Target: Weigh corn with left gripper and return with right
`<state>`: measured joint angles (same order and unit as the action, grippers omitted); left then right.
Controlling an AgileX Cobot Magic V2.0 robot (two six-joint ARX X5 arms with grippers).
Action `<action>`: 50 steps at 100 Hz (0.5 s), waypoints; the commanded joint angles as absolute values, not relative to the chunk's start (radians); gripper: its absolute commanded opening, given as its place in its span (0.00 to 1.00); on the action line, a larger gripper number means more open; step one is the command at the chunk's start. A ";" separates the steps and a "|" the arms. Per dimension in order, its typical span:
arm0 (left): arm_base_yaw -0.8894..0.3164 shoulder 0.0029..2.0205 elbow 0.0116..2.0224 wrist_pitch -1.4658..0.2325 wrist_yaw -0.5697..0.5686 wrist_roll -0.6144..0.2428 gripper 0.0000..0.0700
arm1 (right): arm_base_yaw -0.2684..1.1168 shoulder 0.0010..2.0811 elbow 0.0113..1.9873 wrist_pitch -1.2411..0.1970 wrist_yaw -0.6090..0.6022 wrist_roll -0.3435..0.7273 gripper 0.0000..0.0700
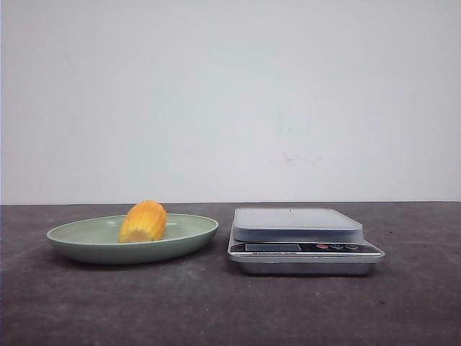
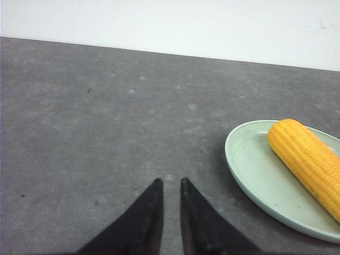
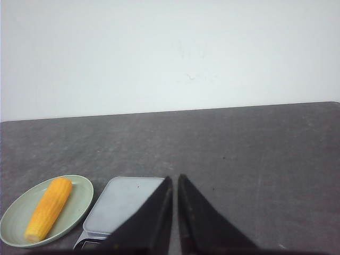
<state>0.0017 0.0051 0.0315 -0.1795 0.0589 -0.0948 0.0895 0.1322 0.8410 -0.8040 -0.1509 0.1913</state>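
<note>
The corn (image 1: 143,221) lies on its side in the green plate (image 1: 79,238) toward the left side of the dark table (image 1: 216,303), with the silver scale (image 1: 302,241) just beside the plate on its right, platform bare. The left pincer (image 2: 170,186) hangs over bare table near the plate's rim, its black fingers (image 2: 146,218) nearly closed on nothing. The right pincer (image 3: 174,183) hovers by the scale, its tips likewise drawn almost together and holding nothing.

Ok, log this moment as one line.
corn: on green plate | scale: bare | left gripper: fingers nearly shut, holding nothing, beside plate | right gripper: fingers nearly shut, holding nothing
</note>
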 commanded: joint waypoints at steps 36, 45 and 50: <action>0.001 0.003 0.014 -0.185 0.063 -0.083 0.02 | 0.089 0.133 0.851 -0.793 -0.150 0.195 0.02; 0.001 0.003 0.014 -0.185 0.063 -0.083 0.02 | 0.089 0.133 0.850 -0.784 -0.132 0.110 0.02; 0.001 0.003 0.014 -0.185 0.063 -0.083 0.02 | 0.087 0.129 0.836 -0.763 -0.120 0.078 0.02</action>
<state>0.0017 0.0051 0.0315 -0.1795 0.0589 -0.0948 0.0895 0.1322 0.8406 -0.7952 -0.1326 0.1539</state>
